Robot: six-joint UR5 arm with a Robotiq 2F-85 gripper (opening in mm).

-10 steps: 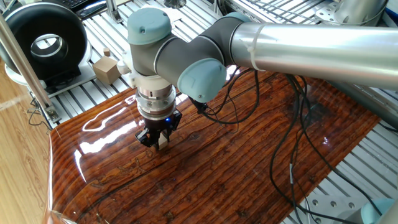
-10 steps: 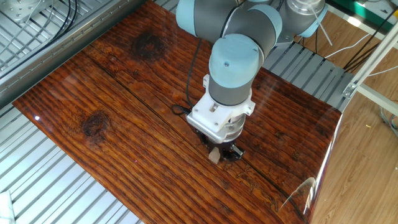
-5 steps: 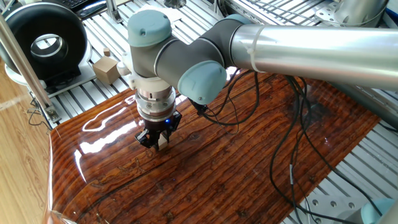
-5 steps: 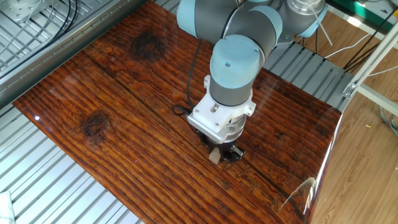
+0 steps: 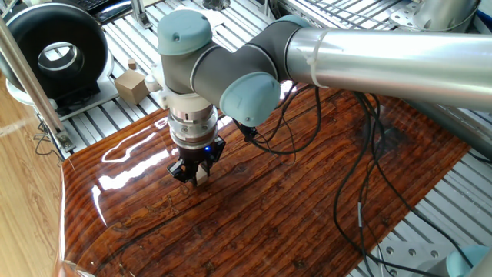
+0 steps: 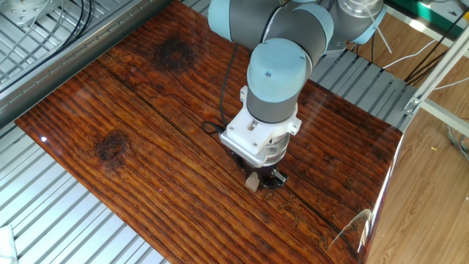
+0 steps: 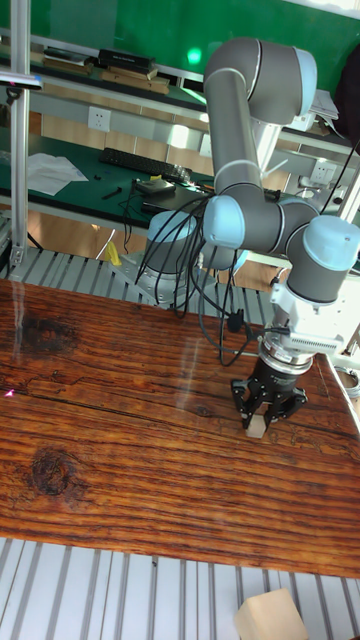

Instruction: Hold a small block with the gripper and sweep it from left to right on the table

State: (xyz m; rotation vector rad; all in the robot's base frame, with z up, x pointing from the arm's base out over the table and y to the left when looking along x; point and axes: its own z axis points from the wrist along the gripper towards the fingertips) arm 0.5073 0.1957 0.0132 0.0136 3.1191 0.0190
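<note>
The small block is a tiny pale tan cube pinched between the black fingers of my gripper. The gripper points straight down and is shut on the block, whose bottom rests at the surface of the glossy reddish-brown table. In the tall fixed view this spot is near the table's right end. The arm's wrist hides most of the fingers in the other fixed view.
A larger tan cube with a knob sits on the aluminium frame beside a black round device. The same cube shows on the slats below the table in the tall fixed view. Black cables trail across the board.
</note>
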